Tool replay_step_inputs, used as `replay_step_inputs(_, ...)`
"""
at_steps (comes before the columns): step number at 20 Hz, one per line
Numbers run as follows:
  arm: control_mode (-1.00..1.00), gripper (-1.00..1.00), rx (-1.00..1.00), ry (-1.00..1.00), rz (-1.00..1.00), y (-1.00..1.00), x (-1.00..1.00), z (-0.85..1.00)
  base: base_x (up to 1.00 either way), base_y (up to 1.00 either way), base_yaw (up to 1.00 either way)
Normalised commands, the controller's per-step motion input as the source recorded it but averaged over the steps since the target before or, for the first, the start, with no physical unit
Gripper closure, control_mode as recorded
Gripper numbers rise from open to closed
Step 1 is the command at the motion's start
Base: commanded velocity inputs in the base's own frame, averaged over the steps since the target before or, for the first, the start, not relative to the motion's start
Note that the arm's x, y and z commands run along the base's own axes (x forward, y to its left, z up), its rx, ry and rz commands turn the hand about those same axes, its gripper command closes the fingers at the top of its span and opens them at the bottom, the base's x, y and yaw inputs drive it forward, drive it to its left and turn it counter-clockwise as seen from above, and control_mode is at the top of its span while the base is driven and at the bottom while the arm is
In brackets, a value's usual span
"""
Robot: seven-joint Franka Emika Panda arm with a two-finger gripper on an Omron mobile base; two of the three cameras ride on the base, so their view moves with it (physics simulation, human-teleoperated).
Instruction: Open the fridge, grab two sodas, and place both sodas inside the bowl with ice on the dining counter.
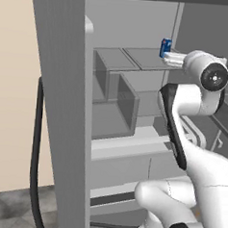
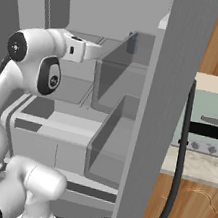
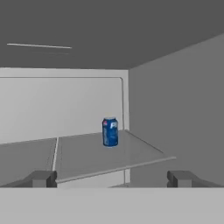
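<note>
1. Hand view: the hand (image 3: 112, 178) has its two fingers (image 3: 41, 178) spread as wide as they go, with nothing between them. It points level into the open fridge (image 1: 63, 107).

2. The step in hand, as I judge it, is the reach for the first soda. To do it well, the hand should go straight forward at the height it has now, just above the shelf (image 3: 109, 155), so that the fingertips do not catch the front edge of the shelf.

3. The fingers should pass on both sides of the blue can (image 3: 110, 131) and close on the middle of its body, not near the top. The can is light and stands free, so a push from one finger before the other could tip it or slide it toward the back wall. Closing slowly, and only when the can is well between the fingers, is safer.

4. In the hand view the can stands upright on the shelf, ahead of the hand and almost centred between the fingers, apart from them. It is near the back of the shelf and close to the side wall of the fridge.

5. In the left base view the same can (image 1: 165, 47) shows just beyond the end of the arm, on the upper shelf.

6. I cannot find the second soda in these views.
</note>
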Motion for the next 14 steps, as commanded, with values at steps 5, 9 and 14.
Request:
replay_step_inputs(5, -1.0, -1.0, 0.0, 0.06, -0.17, 0.01, 0.56, 0.03, 0.0, 0.0, 0.0)
replay_step_inputs(9, -1.0, -1.0, 0.0, 0.08, -0.06, 0.04, 0.71, 0.0, 0.0, 0.0, 0.0)
replay_step_inputs(14, -1.0, -1.0, 0.0, 0.08, -0.02, 0.08, 0.63, 0.0, 0.0, 0.0, 0.0)
